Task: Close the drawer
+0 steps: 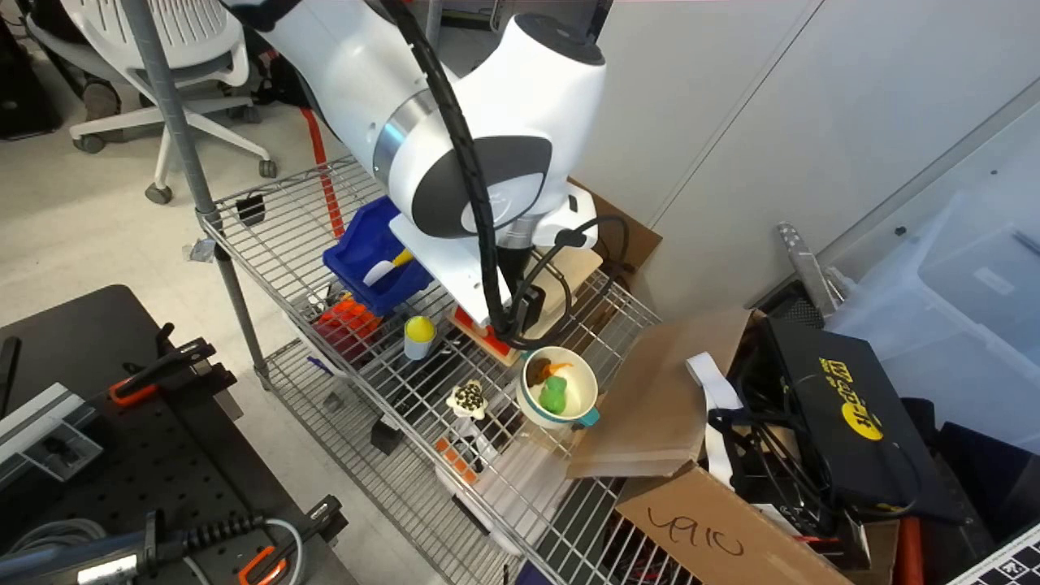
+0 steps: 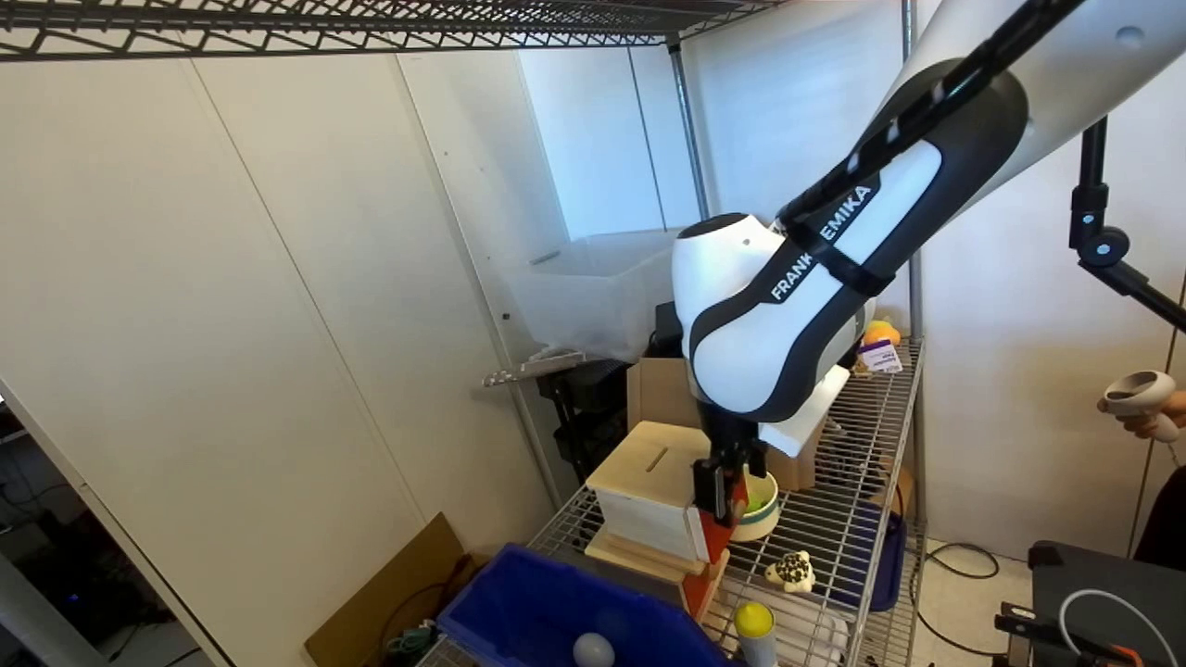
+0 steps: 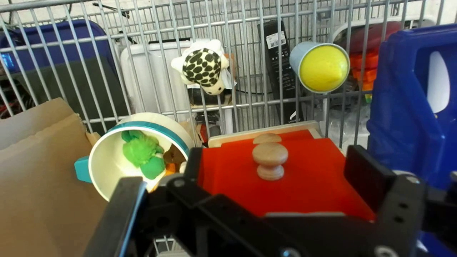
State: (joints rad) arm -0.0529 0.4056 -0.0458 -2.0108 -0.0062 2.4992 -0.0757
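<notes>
Over grey wire shelving [image 1: 268, 231], the white arm [image 1: 520, 97] bends down, black gripper [image 3: 278, 164] spread wide by the red-fronted upper drawer [image 3: 307, 178], between blue plastic bin [image 3: 396, 117] and teal-banded cream bowl [image 3: 109, 160].

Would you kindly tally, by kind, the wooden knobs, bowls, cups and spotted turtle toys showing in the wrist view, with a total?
Wooden drawer knobs: 2, one partly hidden
Teal-banded bowl: 1
Pale cup: 1
Spotted turtle toy: 1
Total: 5
</notes>
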